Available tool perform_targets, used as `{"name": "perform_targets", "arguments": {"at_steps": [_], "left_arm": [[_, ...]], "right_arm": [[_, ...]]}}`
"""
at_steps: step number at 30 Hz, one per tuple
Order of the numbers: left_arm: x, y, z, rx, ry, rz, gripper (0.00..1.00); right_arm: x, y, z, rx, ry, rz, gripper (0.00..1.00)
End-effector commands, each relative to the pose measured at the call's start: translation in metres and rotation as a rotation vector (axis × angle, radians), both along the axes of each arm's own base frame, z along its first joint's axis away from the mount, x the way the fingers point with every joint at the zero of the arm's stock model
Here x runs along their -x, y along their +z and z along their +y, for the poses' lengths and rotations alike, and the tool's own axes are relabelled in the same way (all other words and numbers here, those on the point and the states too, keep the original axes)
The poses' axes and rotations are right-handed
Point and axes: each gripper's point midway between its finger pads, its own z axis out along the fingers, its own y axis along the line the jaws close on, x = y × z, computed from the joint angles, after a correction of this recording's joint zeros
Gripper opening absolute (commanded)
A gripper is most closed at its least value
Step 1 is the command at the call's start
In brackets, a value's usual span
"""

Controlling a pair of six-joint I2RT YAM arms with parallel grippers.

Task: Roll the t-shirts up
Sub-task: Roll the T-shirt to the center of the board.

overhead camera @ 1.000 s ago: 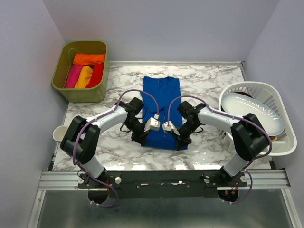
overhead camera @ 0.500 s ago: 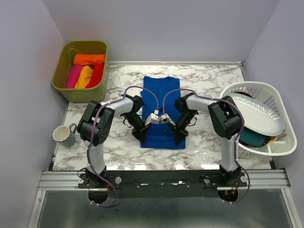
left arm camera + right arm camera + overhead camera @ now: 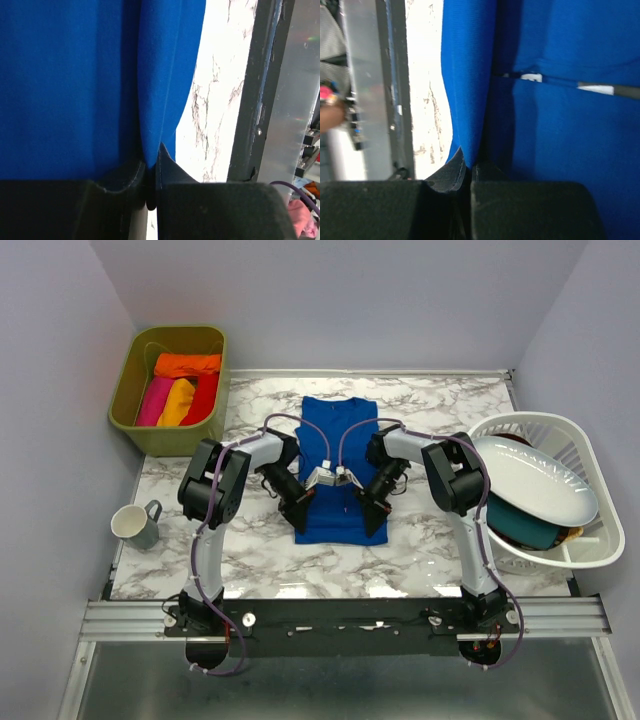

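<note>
A royal blue t-shirt (image 3: 340,445) lies lengthwise in the middle of the marble table, collar at the far end. Its near end is folded up and over. My left gripper (image 3: 300,512) (image 3: 151,167) is shut on a fold of that blue cloth (image 3: 155,100) at the shirt's near left. At the near right, my right gripper (image 3: 375,518) (image 3: 469,167) is shut on the matching fold (image 3: 467,90). A white-and-dark strip of the print (image 3: 592,89) shows in the right wrist view. Rolled orange (image 3: 188,364), pink (image 3: 155,400), yellow (image 3: 178,400) and red (image 3: 204,398) t-shirts fill the bin.
The olive bin (image 3: 128,380) stands at the far left corner. A grey mug (image 3: 133,525) sits near the left edge. At the right, a white basket (image 3: 600,550) holds a white plate (image 3: 535,475) and a teal dish (image 3: 525,525). The metal rail (image 3: 340,615) runs along the near edge.
Both grippers have moved away from the near edge toward the far side, drawing the shirt's near end with them. The arms have folded in more tightly.
</note>
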Motion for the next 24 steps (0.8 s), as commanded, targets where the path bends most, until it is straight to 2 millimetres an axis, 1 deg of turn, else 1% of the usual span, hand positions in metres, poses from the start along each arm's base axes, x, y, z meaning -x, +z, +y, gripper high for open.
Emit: {"name": "perform_targets", "arguments": {"at_steps": [1,2,3,5,6,8,9,10,11,12,13,14,15,16,17,18,19,21,24], "left_arm": [[-0.012,-0.01,0.034,-0.122,0.016,-0.154,0.24],[-0.014,-0.007,0.037,-0.128,0.025,-0.189,0.3],[-0.02,0.004,0.042,-0.139,0.032,-0.268,0.32],[-0.02,0.009,0.046,-0.137,0.035,-0.336,0.35],[-0.024,0.023,0.049,-0.133,0.04,-0.408,0.36],[-0.025,0.029,0.05,-0.117,0.045,-0.482,0.4],[-0.027,0.046,0.048,-0.083,0.048,-0.559,0.42],[-0.027,0.045,0.045,-0.062,0.047,-0.61,0.44],[-0.027,0.049,0.042,-0.041,0.034,-0.666,0.55],[-0.025,0.064,0.032,0.001,0.005,-0.768,0.61],[-0.026,0.057,0.029,0.017,-0.018,-0.848,0.63],[-0.026,0.059,0.025,0.039,-0.04,-0.913,0.64],[-0.026,0.071,0.018,0.069,-0.045,-1.009,0.65],[-0.024,0.065,0.005,0.109,-0.067,-1.093,0.65],[-0.026,0.065,0.003,0.109,-0.065,-1.153,0.68],[-0.026,0.072,-0.002,0.138,-0.057,-1.216,0.69],[-0.022,0.066,-0.012,0.178,-0.067,-1.266,0.7],[-0.022,0.064,-0.016,0.184,-0.055,-1.317,0.7],[-0.015,0.052,-0.026,0.189,-0.058,-1.321,0.7]], "right_arm": [[0.008,-0.011,-0.03,0.223,0.009,0.134,0.09],[0.008,-0.013,-0.03,0.23,0.009,0.141,0.1],[0.007,-0.014,-0.03,0.238,0.005,0.144,0.1],[0.005,-0.019,-0.029,0.277,-0.018,0.167,0.1],[0.004,-0.021,-0.029,0.295,-0.027,0.176,0.11],[0.001,-0.021,-0.028,0.319,-0.047,0.185,0.11],[0.0,-0.024,-0.028,0.332,-0.052,0.193,0.11],[0.0,-0.025,-0.028,0.341,-0.057,0.197,0.11],[-0.001,-0.025,-0.027,0.357,-0.07,0.205,0.11],[-0.001,-0.029,-0.028,0.375,-0.074,0.216,0.11],[-0.002,-0.03,-0.027,0.388,-0.081,0.221,0.11],[-0.004,-0.03,-0.026,0.403,-0.095,0.227,0.11],[-0.004,-0.031,-0.026,0.411,-0.101,0.233,0.11],[-0.004,-0.032,-0.026,0.417,-0.105,0.238,0.11],[-0.004,-0.032,-0.025,0.421,-0.109,0.243,0.11],[-0.005,-0.032,-0.026,0.422,-0.113,0.241,0.11],[-0.005,-0.033,-0.026,0.425,-0.113,0.242,0.11],[-0.005,-0.034,-0.025,0.432,-0.117,0.248,0.12],[-0.005,-0.035,-0.026,0.445,-0.121,0.253,0.12]]}}
